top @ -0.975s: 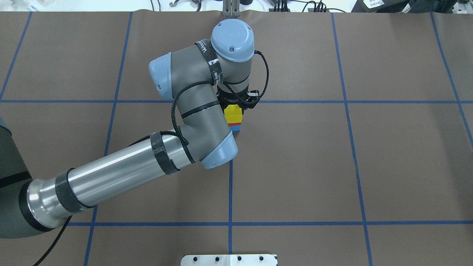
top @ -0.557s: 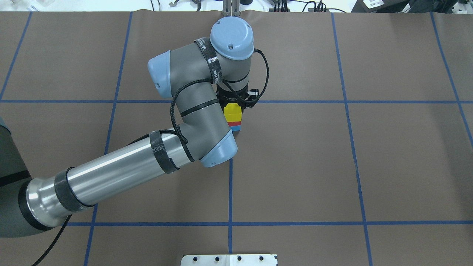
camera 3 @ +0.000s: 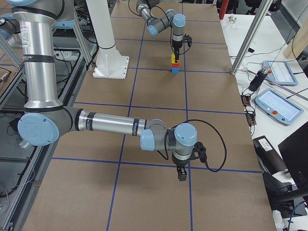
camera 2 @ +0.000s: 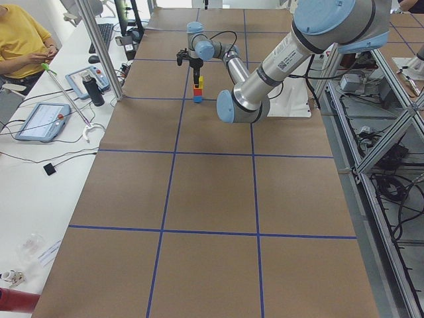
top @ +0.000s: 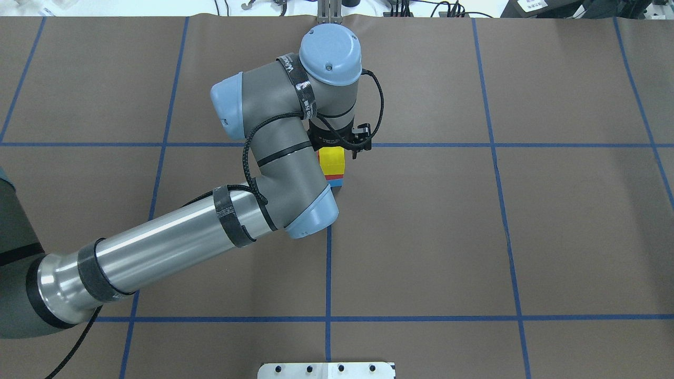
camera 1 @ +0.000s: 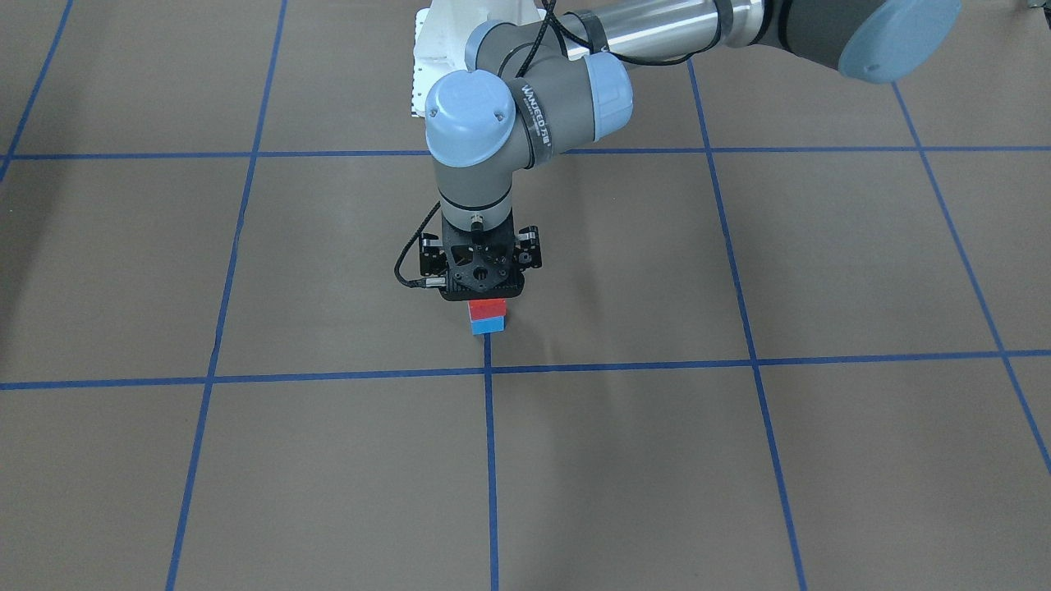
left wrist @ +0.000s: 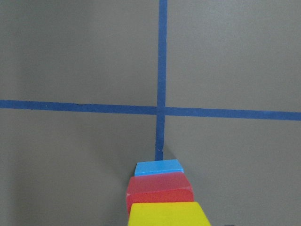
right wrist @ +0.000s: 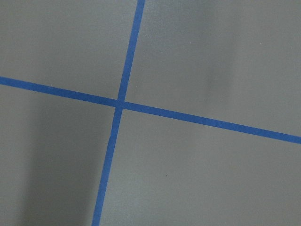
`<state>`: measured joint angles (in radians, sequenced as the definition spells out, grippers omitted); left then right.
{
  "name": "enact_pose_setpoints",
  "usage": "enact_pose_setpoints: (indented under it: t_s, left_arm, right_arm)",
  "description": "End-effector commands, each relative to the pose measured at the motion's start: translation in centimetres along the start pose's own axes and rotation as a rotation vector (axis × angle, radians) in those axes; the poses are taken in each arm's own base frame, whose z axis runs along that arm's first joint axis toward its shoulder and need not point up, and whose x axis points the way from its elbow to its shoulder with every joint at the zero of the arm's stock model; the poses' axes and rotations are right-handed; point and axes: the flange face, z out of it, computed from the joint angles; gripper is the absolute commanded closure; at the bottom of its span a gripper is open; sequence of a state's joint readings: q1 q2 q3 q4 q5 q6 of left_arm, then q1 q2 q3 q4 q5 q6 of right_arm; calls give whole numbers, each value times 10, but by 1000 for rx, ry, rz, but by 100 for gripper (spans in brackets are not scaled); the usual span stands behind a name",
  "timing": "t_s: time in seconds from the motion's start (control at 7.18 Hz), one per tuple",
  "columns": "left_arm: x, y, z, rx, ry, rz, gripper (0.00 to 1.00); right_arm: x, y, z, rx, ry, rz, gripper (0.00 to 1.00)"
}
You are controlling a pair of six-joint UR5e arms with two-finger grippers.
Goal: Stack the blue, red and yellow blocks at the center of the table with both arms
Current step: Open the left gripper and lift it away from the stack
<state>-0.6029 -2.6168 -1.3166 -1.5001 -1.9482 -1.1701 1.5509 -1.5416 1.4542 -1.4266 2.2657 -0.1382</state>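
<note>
A stack stands at the table's centre by a blue tape crossing: blue block (camera 1: 488,326) at the bottom, red block (camera 1: 487,309) on it, yellow block (top: 333,159) on top. In the left wrist view the yellow block (left wrist: 168,214) fills the bottom edge, above red (left wrist: 159,190) and blue (left wrist: 159,167). My left gripper (camera 1: 486,294) hangs straight over the stack, open, its body hiding the yellow block in the front view. My right gripper (camera 3: 182,176) hovers over bare table far from the stack, seen only from the side; I cannot tell its state.
Blue tape lines (top: 328,273) divide the brown table cover into squares. The white robot base plate (top: 326,370) sits at the near edge. Tablets (camera 2: 43,120) and a seated person (camera 2: 20,36) are on the side bench beyond the table.
My left arm has risen slightly over the stack, and its jaws have spread wide open. The three blocks have stayed in place.
</note>
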Motion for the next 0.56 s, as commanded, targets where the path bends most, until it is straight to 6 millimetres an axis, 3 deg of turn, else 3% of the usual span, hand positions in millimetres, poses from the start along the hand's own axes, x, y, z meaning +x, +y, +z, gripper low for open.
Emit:
enact_pose_setpoints:
  t_s: [0.0, 0.14, 0.28, 0.42]
  left_arm:
    - [-2, -2, -14, 11, 15, 2, 0]
    - [-16, -3, -35, 12, 40, -4, 0]
    - [-51, 0, -60, -4, 55, 53, 0]
    - [-102, 15, -84, 0, 28, 123, 0]
  right_arm:
    - [0, 0, 1, -2, 0, 0, 0]
    - [0, 1, 1, -1, 0, 0, 0]
    - [1, 2, 1, -1, 0, -2, 0]
    - [1, 2, 2, -3, 0, 0, 0]
